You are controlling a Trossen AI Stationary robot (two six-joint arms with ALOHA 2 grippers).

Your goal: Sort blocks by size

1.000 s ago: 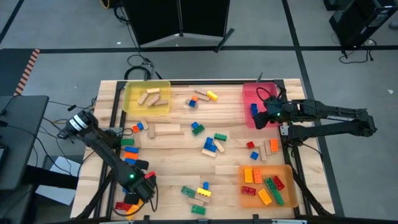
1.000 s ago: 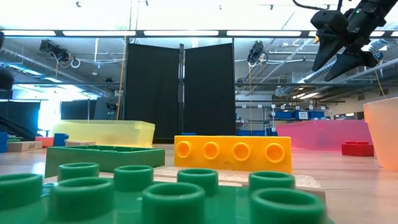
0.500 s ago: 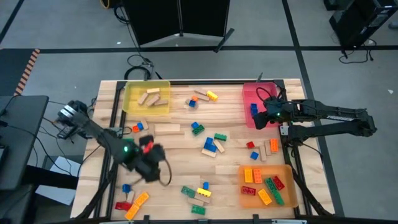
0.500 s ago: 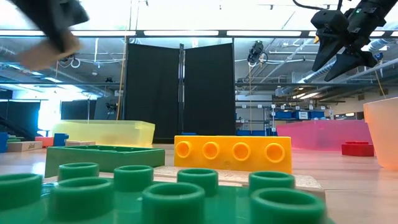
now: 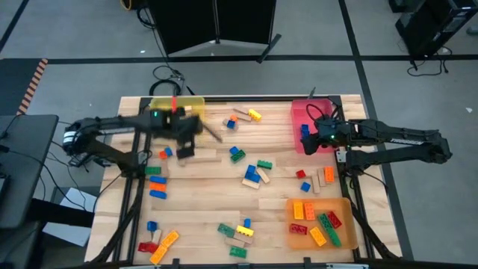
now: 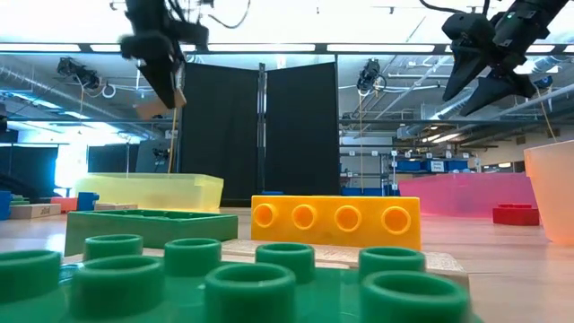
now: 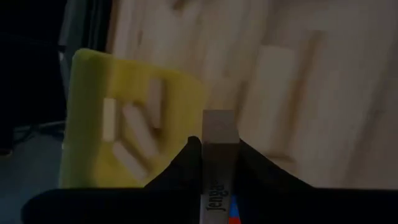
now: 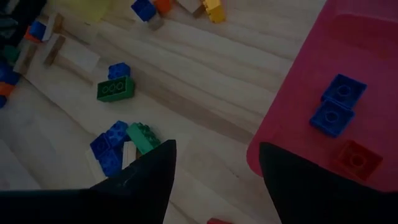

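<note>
My left gripper (image 5: 185, 148) hangs above the table beside the near right corner of the yellow tray (image 5: 177, 116), shut on a tan wooden block (image 7: 219, 132). The yellow tray (image 7: 124, 124) holds a few more wooden blocks. My right gripper (image 5: 308, 143) hovers open over the near edge of the red tray (image 5: 305, 113) with nothing between its fingers (image 8: 149, 168). Blue and red bricks (image 8: 336, 102) lie in the red tray. Studded bricks in several colours (image 5: 254, 172) lie scattered on the table. My left gripper pinches the tan wooden block between its two fingers; the block's free end (image 7: 219, 124) sticks out past the fingertips. The fingers slant downward. The block (image 6: 154, 108) is lifted well clear of the table.
An orange tray (image 5: 320, 223) with yellow, red and green bricks stands at the near right. A long wooden block (image 5: 202, 155) lies near the yellow tray. More bricks lie at the near left corner (image 5: 158, 243) and near the middle of the front edge (image 5: 237, 233).
My left gripper has swung from the table's near left corner toward the far edge and upward, turning as it went, and now hangs by the yellow tray. It has stayed shut on the wooden block, which has gone with it, clear of the table.
</note>
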